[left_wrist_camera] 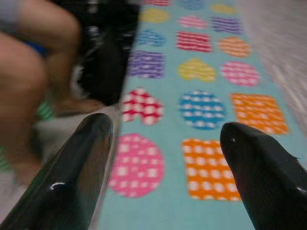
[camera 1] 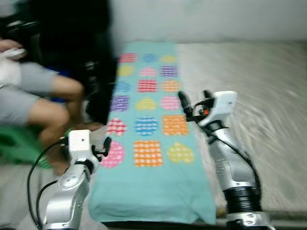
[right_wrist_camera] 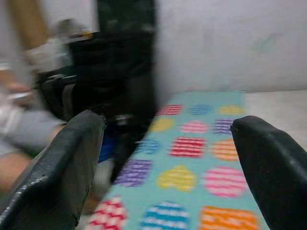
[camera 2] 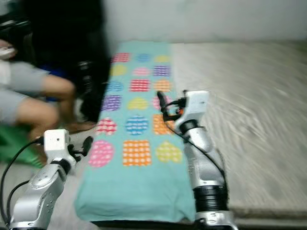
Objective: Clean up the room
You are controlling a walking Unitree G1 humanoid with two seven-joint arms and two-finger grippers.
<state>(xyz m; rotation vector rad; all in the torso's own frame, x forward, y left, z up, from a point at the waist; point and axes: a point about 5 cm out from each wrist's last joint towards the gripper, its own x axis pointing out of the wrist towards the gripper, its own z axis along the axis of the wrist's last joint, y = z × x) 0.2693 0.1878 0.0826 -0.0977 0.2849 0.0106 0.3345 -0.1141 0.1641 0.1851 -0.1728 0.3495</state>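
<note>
I am facing a bed (camera 1: 268,96) whose grey-white mattress carries a folded teal blanket (camera 1: 153,187) along its left edge, the cloth running from the near edge up to the far edge by the wall (camera 1: 206,19). The blanket is printed with rows of bright checked shapes, hearts, circles and squares in pink, orange, yellow, blue and purple. My left gripper (camera 1: 103,146) is raised at the blanket's near left corner, just off the bed's left edge, and my fingers (left_wrist_camera: 86,163) there stand wide apart with nothing between them, the pink circle and an orange square showing in the gap. My right gripper (camera 1: 192,108) is lifted higher, over the blanket's right edge about halfway up its length, where teal meets bare mattress; its fingers (right_wrist_camera: 268,163) are also spread wide and hold nothing. To the left of the bed a person (camera 1: 33,96) in grey shorts sits with bare knees bent, close to a dark bag (camera 1: 98,81) that leans against the bed's left side. Everything is somewhat blurred.
</note>
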